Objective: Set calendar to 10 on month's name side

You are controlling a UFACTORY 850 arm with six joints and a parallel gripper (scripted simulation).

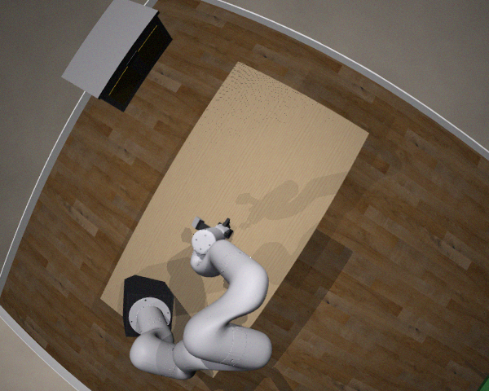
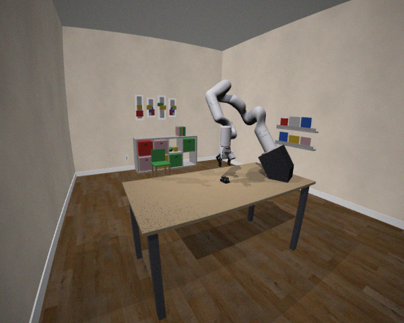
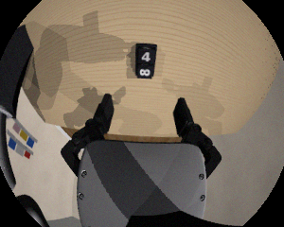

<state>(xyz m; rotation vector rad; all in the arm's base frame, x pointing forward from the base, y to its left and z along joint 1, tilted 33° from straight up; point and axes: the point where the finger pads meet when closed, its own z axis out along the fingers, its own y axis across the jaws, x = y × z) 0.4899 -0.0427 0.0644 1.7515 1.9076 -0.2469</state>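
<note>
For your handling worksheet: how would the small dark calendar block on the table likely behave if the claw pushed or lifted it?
The calendar block looks boxy with flat faces, so it would probably slide, not roll. Its hard straight edges suggest it is stiff. It looks small beside the open claw, so it is probably light and easily nudged off position.

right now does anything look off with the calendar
Yes. In the wrist view the small black calendar on the tan wooden table shows 4 and 8 on the cubes' faces, not 10. The open black claw hovers above, holding nothing.
</note>
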